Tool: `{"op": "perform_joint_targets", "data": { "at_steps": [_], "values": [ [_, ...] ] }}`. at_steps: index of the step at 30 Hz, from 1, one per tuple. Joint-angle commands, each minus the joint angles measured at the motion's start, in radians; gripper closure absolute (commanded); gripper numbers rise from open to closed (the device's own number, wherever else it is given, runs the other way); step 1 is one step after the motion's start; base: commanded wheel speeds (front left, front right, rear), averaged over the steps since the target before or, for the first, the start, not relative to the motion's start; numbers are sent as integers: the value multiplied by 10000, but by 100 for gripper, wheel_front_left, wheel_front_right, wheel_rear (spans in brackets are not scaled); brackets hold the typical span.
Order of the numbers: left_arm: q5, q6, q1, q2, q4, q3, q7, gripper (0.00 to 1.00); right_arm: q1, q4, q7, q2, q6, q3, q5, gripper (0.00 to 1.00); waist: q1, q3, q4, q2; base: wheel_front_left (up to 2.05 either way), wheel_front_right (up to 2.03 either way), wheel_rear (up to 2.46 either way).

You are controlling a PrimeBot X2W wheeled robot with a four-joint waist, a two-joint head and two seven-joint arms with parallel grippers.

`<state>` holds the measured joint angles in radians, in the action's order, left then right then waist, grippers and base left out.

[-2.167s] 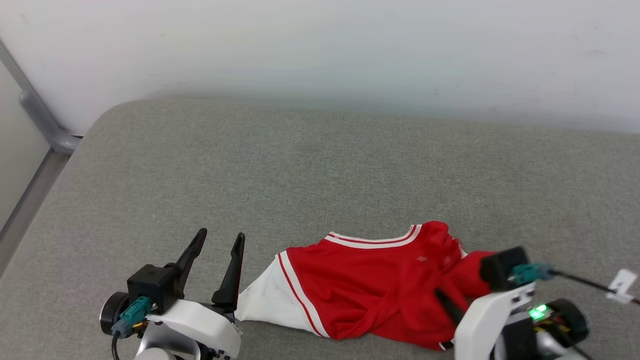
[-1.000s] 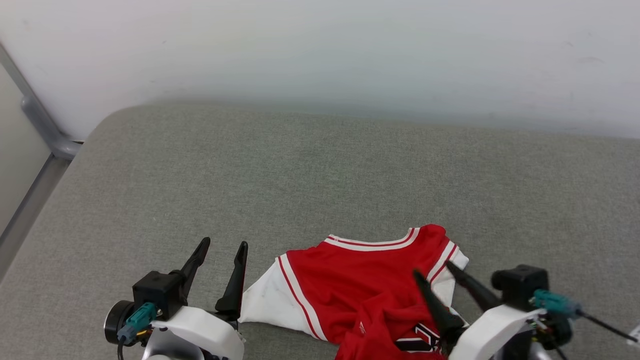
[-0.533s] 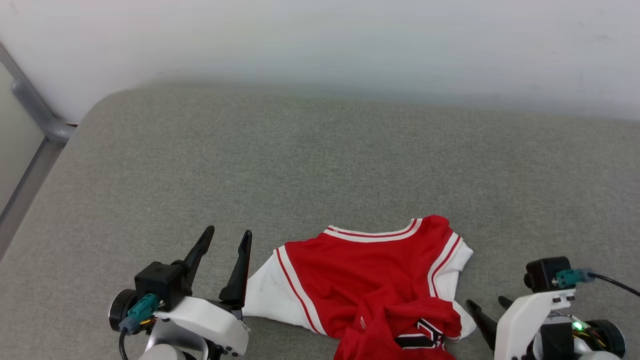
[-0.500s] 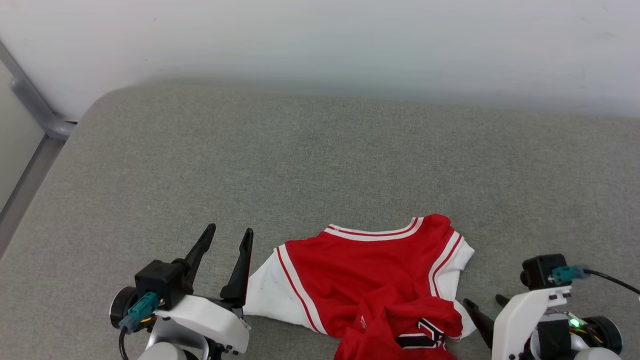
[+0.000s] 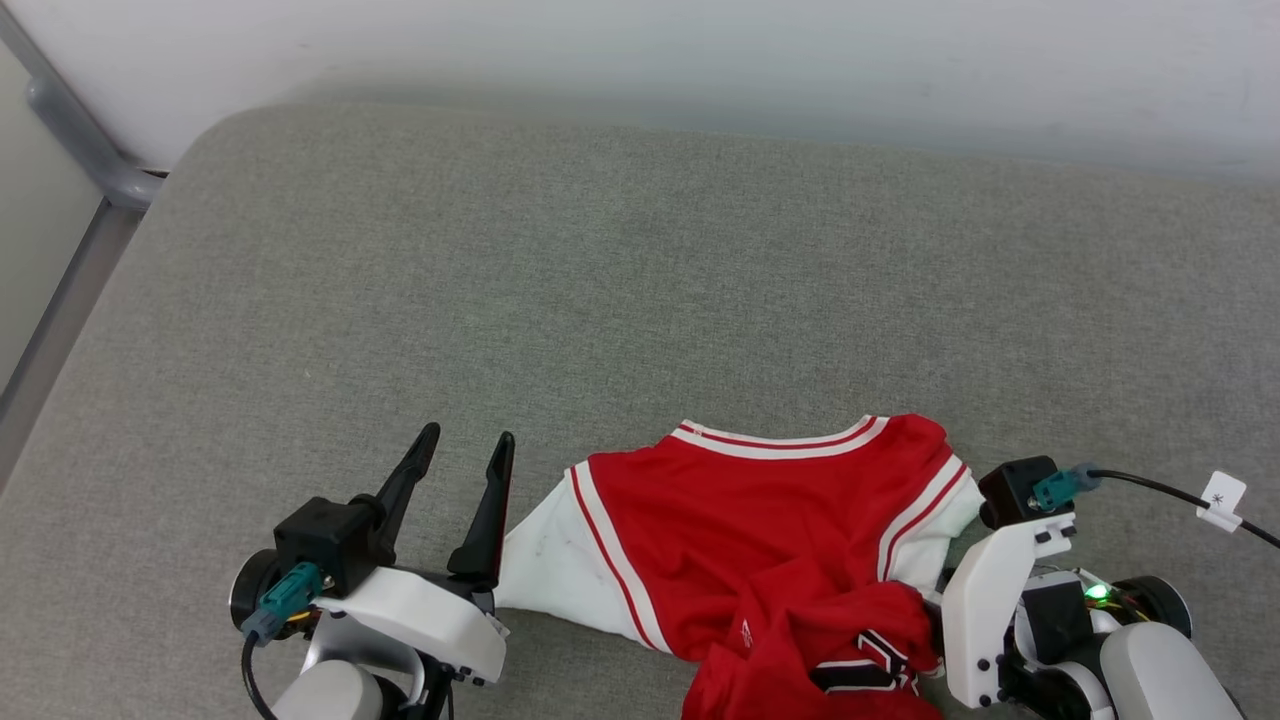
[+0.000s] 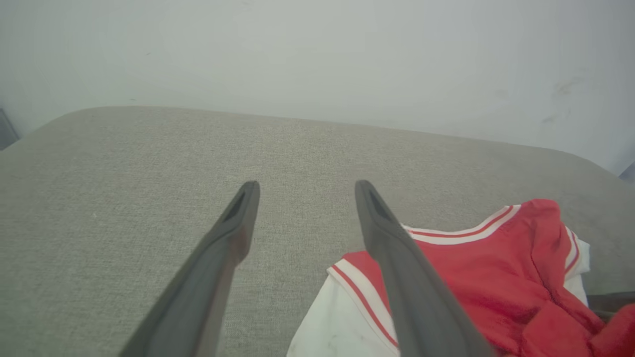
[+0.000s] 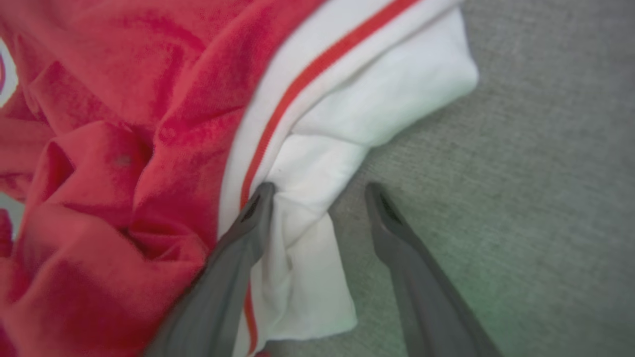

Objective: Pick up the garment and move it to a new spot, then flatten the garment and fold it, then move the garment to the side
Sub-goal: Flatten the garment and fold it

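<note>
The red jersey garment (image 5: 760, 520) lies crumpled on the grey cushion (image 5: 640, 280), collar trim toward the wall, with black lettering on its bunched front fold (image 5: 870, 665). My left gripper (image 5: 468, 436) stands open just left of the white left sleeve (image 5: 545, 570), with nothing between its fingers (image 6: 306, 186). In the right wrist view my right gripper (image 7: 320, 188) is open over the edge of the white right sleeve (image 7: 377, 99). Its left finger (image 7: 248, 223) touches the sleeve's folds beside the red stripe. In the head view the right wrist housing (image 5: 985, 600) hides those fingers.
A pale wall (image 5: 700, 50) runs behind the cushion. A grey metal rail (image 5: 70, 130) stands at the far left. A black cable with a white tag (image 5: 1222, 497) trails from the right wrist. Bare cushion stretches beyond and to both sides of the garment.
The head view has tilted down. My right gripper has moved down to the right sleeve. The left gripper and the garment stay much as before.
</note>
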<state>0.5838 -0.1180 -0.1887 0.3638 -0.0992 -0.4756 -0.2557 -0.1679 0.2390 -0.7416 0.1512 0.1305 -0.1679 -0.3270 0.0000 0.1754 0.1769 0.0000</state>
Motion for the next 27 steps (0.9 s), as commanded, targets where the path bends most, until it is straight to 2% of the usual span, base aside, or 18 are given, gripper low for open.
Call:
{"op": "perform_joint_targets", "data": {
  "at_steps": [1, 6, 11, 15, 19, 23, 27],
  "values": [
    [-64, 27, -83, -35, -31, 37, -44, 0, 261, 446, -251, -134, 3, -250, -77, 100, 0, 22, 18, 0, 0, 0, 0],
    [-89, 92, -58, -98, -185, 141, -71, 0, -52, 123, 6, 64, -3, -115, -61, 100, 0, -16, -30, 0, 0, 0, 0],
    [-129, 54, 70, -140, -238, 147, -90, 0, -426, -769, 514, 234, -4, 681, 325, 100, 0, -227, -160, 0, 0, 0, 0],
    [-179, 36, 114, -150, -211, 124, -89, 0, -247, -1514, 450, 341, -1, 1540, 737, 100, 0, -336, -242, 0, 0, 0, 0],
    [-177, 42, 154, -159, -174, 96, -92, 0, 215, -1994, 322, 312, -1, 2812, 1182, 100, 0, -373, -274, 0, 0, 0, 0],
    [-165, 32, 193, -158, -174, 90, -95, 0, 740, -1804, 398, -25, -3, 4217, 1427, 100, 0, -379, -280, 0, 0, 0, 0],
    [-143, 36, 222, -99, -211, 113, -97, 0, 1088, -1207, 708, -359, 0, 4753, 1473, 100, 0, -372, -322, 0, 0, 0, 0]
  ]
}}
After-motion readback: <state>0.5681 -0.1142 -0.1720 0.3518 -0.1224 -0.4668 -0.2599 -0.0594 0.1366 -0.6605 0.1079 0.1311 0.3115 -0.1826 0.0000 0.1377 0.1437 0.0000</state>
